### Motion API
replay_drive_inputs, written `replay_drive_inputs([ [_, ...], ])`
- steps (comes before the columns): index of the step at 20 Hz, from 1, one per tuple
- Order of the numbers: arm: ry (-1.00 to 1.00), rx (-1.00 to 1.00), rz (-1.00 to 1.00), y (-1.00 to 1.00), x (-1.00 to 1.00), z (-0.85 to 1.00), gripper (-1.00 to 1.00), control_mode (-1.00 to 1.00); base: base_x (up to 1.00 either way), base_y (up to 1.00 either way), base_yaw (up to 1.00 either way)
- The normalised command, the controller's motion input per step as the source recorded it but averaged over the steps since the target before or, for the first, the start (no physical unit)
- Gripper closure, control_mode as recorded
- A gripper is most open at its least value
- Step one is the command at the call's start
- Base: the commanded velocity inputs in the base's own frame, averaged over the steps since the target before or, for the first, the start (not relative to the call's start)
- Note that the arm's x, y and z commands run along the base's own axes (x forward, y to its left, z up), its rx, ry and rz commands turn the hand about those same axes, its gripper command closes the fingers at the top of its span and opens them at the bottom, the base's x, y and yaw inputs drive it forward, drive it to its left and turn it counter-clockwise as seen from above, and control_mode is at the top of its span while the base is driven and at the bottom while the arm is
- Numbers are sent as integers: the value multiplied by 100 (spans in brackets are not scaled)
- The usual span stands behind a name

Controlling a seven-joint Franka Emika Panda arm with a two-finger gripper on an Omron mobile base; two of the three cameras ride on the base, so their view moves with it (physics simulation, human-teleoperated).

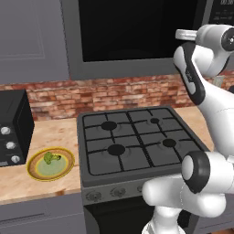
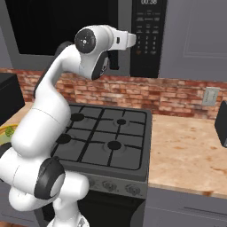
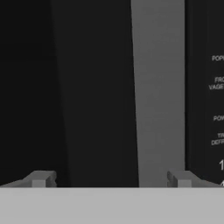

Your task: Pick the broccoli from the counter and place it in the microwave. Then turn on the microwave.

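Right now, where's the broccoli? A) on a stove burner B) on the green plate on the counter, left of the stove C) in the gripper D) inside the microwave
B: the broccoli lies on the plate on the counter, left of the stove.

We see the tan worktop [image 1: 55,132] carrying a small black oven [image 1: 13,128] and a yellow-rimmed plate [image 1: 66,170] beside the stove [image 1: 132,137].

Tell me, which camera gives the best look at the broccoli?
The left base view: the broccoli sits in plain sight on the green plate, left of the stove. In the right base view just a sliver of the plate peeks past the arm.
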Motion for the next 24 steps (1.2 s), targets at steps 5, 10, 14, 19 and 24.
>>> replay_drive_inputs([
  [5,0,0,0,-7,22,0,-100,-100,0,0,0],
  [10,0,0,0,-1,23,0,-100,-100,0,0,0],
  [14,0,0,0,1,31,0,100,-100,0,0,0],
  [19,0,0,0,7,5,0,100,-100,0,0,0],
  [24,0,0,0,37,-65,0,100,-100,0,0,0],
])
